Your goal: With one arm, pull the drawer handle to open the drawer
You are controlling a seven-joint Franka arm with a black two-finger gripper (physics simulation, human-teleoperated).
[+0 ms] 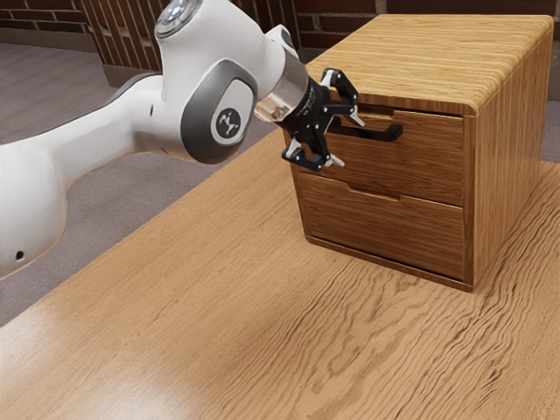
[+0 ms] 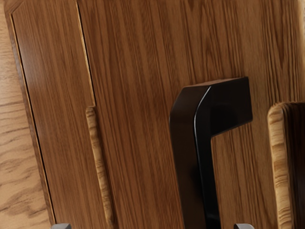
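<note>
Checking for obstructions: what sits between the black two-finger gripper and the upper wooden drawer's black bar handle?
Nothing: in the exterior view, the open gripper straddles the handle.

One boxy wooden cabinet point(image 1: 477, 52) with two flat-fronted wooden drawers, upper point(image 1: 424, 171) and lower point(image 1: 385, 226), and one black bar handle point(image 1: 378, 133), on one wooden worktop point(image 1: 262, 332).

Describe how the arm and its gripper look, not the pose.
The arm is glossy white, built of rounded segments, with grey joint caps; one cap bears a small white logo. A pale translucent ring sits at the wrist. The gripper is black and angular, its jaws short, with small silver fittings.
</note>
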